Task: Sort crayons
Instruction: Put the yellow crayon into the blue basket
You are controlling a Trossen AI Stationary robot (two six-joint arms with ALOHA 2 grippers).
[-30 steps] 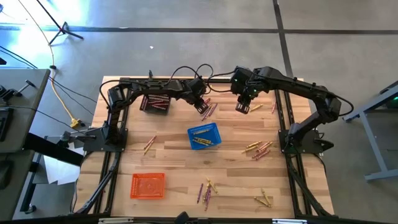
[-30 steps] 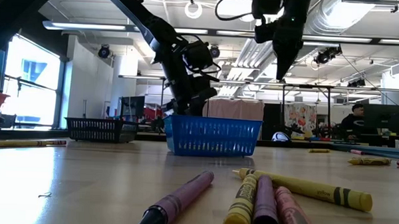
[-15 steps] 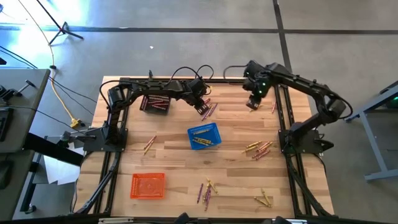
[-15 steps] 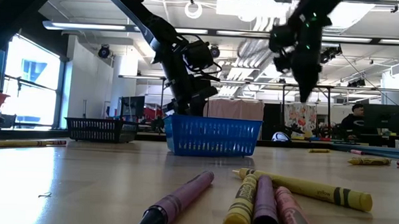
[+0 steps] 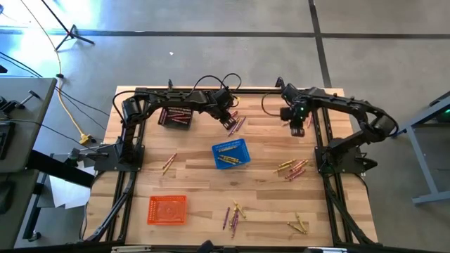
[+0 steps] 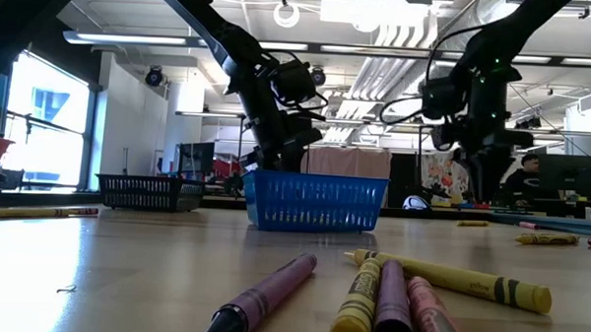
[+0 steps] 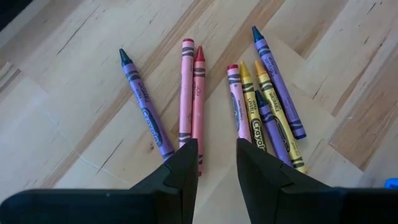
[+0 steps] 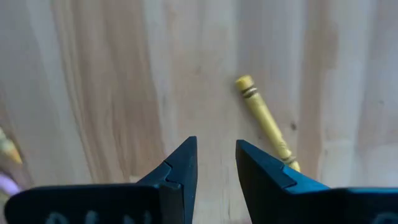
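Your crayons (image 5: 292,167) lie loose all over the table (image 5: 193,179), in small clumps: one by the left gripper, one mid-right, two near the front edge, one on the left side. Some already sit in the blue basket (image 5: 230,154) at centre & in the dark basket (image 5: 175,116) at the back left; can't tell if the orange basket (image 5: 167,209) at front left holds any. So sorting's partly done, w/ plenty left, I'd say.

Left gripper (image 7: 216,163) hangs over a mixed bunch (image 7: 249,109) of purple, pink & yellow sticks just behind the blue basket. Fingers stand a little apart, nothing between them; the pink pair (image 7: 192,93) lies nearest the gap, prob. your next pick. Arm reaches in along the back edge, wrist bent down.

Right gripper (image 8: 216,165) is at the back right, pointing down at bare wood, a yellow crayon (image 8: 264,119) just beside its line. Fingers slightly apart too, empty. Arm is stretched along the back, elbow out to the right.
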